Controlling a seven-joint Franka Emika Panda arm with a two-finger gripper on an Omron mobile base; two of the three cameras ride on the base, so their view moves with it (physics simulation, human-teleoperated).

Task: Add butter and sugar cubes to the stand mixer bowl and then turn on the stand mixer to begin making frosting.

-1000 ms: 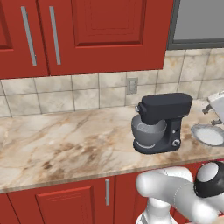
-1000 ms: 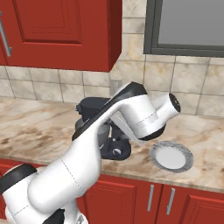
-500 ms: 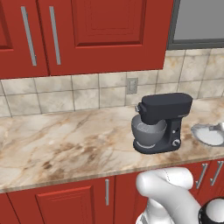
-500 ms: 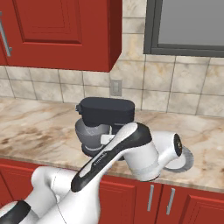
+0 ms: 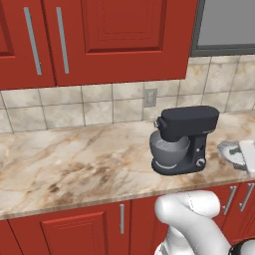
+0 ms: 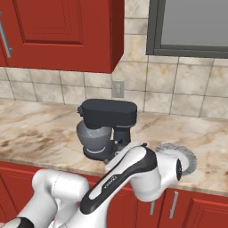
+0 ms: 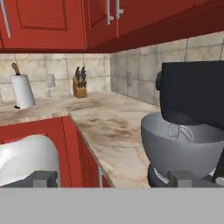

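The dark stand mixer (image 5: 188,137) stands on the marble counter, its head down over the grey metal stand mixer bowl (image 5: 169,152). The right base view has the mixer (image 6: 109,124) and the bowl (image 6: 93,136) just behind my bent arm. In the hand view I look along the counter from the mixer's side: the bowl (image 7: 183,151) is close at the right, with the silver whisk (image 7: 179,132) inside under the black head (image 7: 192,92). My gripper (image 7: 113,179) is open, its tips far apart with nothing between them. The butter and the sugar cubes are out of view.
A flat round grey plate (image 5: 228,148) lies on the counter right of the mixer; its rim (image 6: 189,156) shows behind my arm. Down the counter stand a paper towel roll (image 7: 22,91) and a knife block (image 7: 80,84). Red cabinets hang above the counter.
My arm has swung down to just above the counter, near the plate. The mixer and the plate have not moved. The gripper has stayed open.
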